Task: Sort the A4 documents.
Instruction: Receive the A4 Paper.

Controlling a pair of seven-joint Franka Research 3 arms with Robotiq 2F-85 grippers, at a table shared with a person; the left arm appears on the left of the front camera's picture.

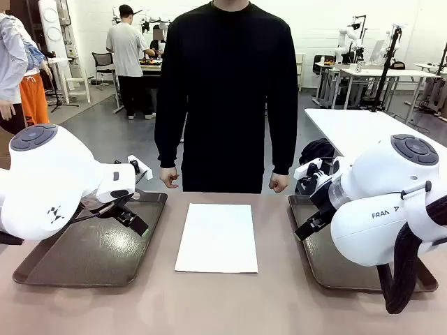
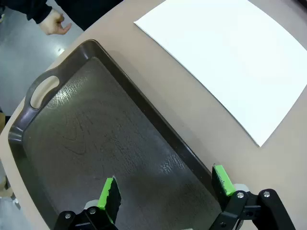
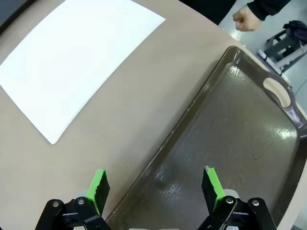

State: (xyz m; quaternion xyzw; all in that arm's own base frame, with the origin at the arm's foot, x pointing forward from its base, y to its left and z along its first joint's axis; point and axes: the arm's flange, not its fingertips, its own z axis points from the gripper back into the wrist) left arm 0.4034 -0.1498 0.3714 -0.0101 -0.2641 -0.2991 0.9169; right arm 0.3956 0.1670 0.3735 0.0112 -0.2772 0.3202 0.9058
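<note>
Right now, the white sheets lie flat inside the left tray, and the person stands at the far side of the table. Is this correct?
Not quite. The A4 documents lie flat on the table, between the left tray and the right tray, not inside either one; the front view shows this. The person does stand at the far side of the table.

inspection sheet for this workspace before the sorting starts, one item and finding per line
surface: beige table top, flat
job's things: white flat A4 documents lie centred between two dark brown handled plastic trays, left tray and right tray, both holding nothing
clutter: nothing seen
grippers: left gripper open over the left tray; right gripper open over the right tray's inner rim
cables: black sleeved cable loops down the right arm
surroundings: person in a black top stands at the far edge, fists closed; black bag beyond the table
</note>
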